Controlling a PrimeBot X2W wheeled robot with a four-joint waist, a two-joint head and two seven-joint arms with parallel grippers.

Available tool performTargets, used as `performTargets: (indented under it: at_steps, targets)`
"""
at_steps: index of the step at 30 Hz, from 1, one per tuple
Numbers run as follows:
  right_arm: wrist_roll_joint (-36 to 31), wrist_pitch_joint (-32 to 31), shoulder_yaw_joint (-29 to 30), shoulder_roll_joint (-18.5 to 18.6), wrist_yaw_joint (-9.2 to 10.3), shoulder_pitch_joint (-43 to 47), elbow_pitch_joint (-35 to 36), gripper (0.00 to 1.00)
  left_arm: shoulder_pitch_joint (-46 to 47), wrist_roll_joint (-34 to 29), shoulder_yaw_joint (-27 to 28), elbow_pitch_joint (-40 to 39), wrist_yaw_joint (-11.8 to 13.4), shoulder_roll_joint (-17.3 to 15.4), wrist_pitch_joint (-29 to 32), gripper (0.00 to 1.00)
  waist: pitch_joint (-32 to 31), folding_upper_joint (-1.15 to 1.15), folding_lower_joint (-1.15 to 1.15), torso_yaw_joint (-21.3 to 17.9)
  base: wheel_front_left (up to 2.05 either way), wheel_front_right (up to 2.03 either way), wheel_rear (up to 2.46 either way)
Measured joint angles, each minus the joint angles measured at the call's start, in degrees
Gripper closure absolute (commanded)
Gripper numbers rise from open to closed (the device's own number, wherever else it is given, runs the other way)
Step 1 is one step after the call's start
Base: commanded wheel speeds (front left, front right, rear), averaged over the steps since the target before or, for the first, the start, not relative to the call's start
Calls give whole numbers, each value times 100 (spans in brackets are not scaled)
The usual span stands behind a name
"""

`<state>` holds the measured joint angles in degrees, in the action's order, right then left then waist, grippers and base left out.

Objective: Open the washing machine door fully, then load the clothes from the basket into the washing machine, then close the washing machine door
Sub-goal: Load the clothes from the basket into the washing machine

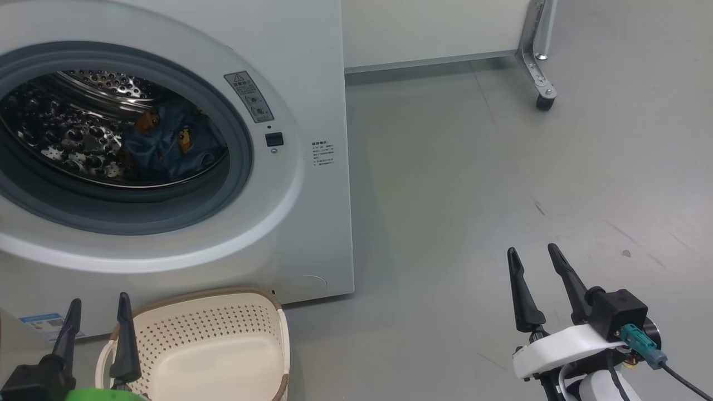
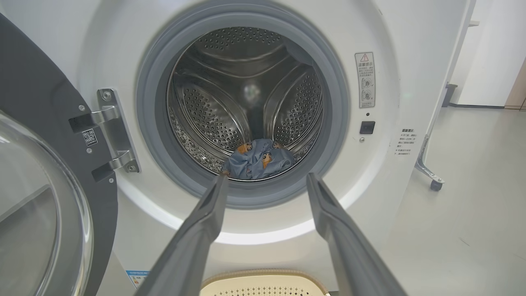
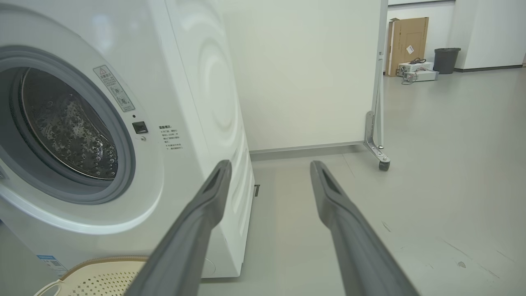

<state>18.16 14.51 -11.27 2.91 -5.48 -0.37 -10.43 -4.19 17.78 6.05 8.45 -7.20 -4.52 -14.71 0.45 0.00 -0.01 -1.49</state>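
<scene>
The washing machine door (image 2: 45,102) stands swung open on its hinge (image 2: 113,131); the light blue clothes (image 1: 167,147) lie inside the steel drum (image 2: 213,119) of the washing machine (image 1: 312,83); the basket (image 1: 223,326) sits on the floor (image 1: 473,195) just before it; the left pincer (image 1: 99,303) gapes open beside the basket; the right pincer (image 1: 532,250) gapes open too, well apart.

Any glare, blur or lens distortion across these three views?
Head view: even light, steel drum glinting, clothes in shadow. Left wrist view: wide-angle bulge on the washing machine, glare band below the opening. Right wrist view: near fingers soft, floor evenly lit.
</scene>
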Motion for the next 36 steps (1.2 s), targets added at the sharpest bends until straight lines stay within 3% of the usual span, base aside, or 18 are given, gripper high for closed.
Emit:
performTargets:
  at_steps: [36]
  targets:
    - [0, 0, 1, 41, 0, 116, 193, 0, -577, -118, 14, -537, 0, 165, 0, 0, -3, 0, 0, 24, 0, 0, 0]
